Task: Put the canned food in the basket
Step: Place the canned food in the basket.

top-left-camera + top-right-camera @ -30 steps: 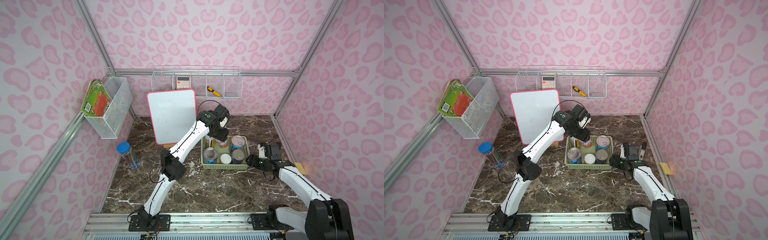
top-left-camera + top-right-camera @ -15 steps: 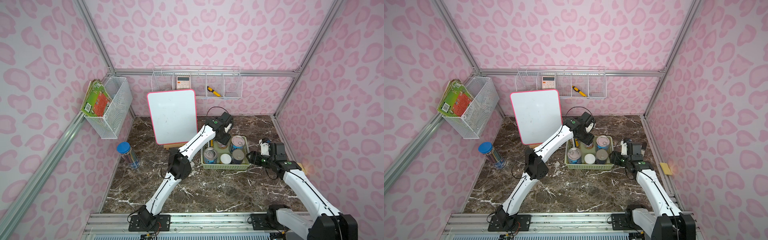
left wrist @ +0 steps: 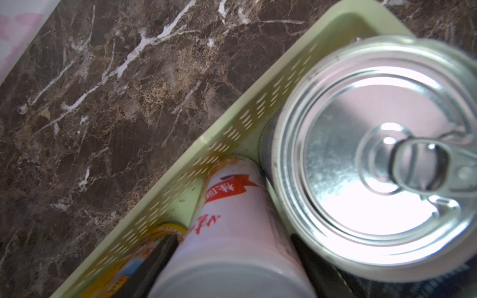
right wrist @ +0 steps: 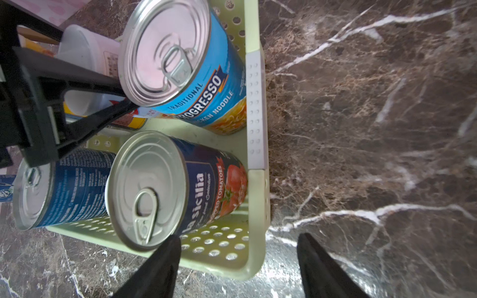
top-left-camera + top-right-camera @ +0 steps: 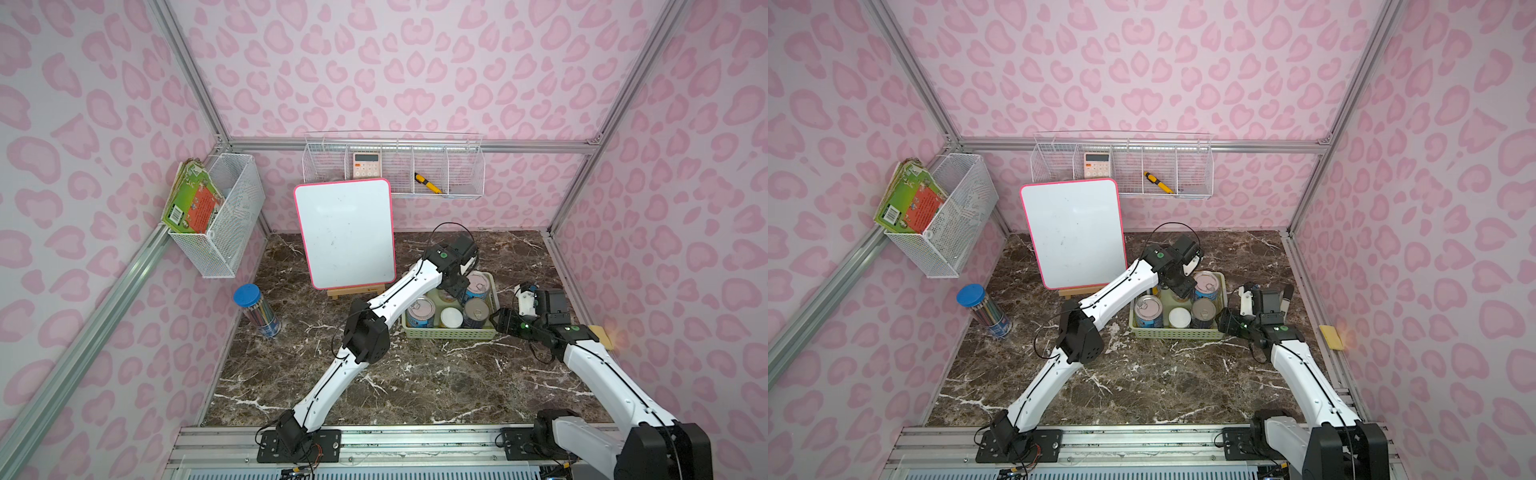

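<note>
The pale green basket (image 5: 449, 333) (image 5: 1177, 333) (image 4: 254, 180) stands on the marble right of centre and holds several cans. Three silver-topped cans stand in it: a light blue one (image 4: 180, 64) (image 5: 478, 284), a tomato one (image 4: 165, 191) (image 5: 476, 309) and a dark blue one (image 4: 59, 191) (image 5: 420, 311). A white-lidded can (image 5: 451, 318) sits between the front two. My left gripper (image 5: 455, 289) (image 3: 232, 271) reaches down into the back row, shut on a white can with red print (image 3: 232, 219). My right gripper (image 5: 500, 322) (image 4: 238, 258) hangs open at the basket's right front corner.
A whiteboard (image 5: 345, 232) on an easel stands behind and left of the basket. A pencil jar (image 5: 257, 309) with a blue lid is by the left wall. White wire baskets (image 5: 395, 170) hang on the walls. A yellow sponge (image 5: 602, 334) lies at the right edge.
My left arm has come down and to the right, lowering its can into the basket's back row. My right gripper has shifted slightly, staying open by the basket's right end.
</note>
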Controlling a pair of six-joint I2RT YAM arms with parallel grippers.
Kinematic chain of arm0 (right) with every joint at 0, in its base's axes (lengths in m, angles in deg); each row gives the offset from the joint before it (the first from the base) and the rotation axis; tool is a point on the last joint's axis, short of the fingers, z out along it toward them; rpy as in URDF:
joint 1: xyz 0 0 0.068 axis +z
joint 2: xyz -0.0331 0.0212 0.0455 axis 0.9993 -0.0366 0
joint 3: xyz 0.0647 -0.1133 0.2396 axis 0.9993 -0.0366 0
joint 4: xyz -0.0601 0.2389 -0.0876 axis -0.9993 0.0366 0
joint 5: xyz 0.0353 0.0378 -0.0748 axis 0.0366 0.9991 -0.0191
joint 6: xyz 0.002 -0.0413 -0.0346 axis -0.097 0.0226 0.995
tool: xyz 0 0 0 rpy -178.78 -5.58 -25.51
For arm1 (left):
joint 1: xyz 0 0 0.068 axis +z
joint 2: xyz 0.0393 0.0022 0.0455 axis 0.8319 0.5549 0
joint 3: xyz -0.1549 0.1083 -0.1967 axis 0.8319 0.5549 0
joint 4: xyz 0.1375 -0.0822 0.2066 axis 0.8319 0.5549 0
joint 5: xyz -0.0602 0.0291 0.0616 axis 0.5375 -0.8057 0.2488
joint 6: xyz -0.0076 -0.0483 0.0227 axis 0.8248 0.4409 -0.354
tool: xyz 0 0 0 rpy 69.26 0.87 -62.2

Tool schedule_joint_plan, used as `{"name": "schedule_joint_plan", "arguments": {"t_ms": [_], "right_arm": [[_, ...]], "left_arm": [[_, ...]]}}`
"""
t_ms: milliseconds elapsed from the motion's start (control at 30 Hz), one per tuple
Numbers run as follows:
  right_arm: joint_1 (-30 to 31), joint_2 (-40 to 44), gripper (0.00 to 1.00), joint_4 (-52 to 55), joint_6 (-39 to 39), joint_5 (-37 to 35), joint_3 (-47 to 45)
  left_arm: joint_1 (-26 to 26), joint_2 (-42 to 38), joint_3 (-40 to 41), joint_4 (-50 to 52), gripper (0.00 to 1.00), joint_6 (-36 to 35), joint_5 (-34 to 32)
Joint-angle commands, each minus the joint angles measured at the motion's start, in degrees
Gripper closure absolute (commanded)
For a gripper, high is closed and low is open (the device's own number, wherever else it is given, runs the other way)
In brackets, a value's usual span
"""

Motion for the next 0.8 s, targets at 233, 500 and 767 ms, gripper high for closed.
{"name": "schedule_joint_plan", "arguments": {"t_ms": [233, 500, 767], "right_arm": [[0.81, -0.36, 0.25, -2.34, 0.29, 0.96, -1.12], [1.26, -0.4, 0.24, -2.47, 0.29, 1.01, -1.36], [1.8, -0.53, 0.24, -3.06, 0.02, 0.88, -2.03]], "left_arm": [[0.21, 0.36, -0.16, -4.19, 0.89, -5.18, -6.75], [0.29, 0.34, -0.24, -3.72, 0.89, -7.87, -9.31], [1.09, 0.24, -0.16, -2.76, 0.92, -8.4, -10.9]]}}
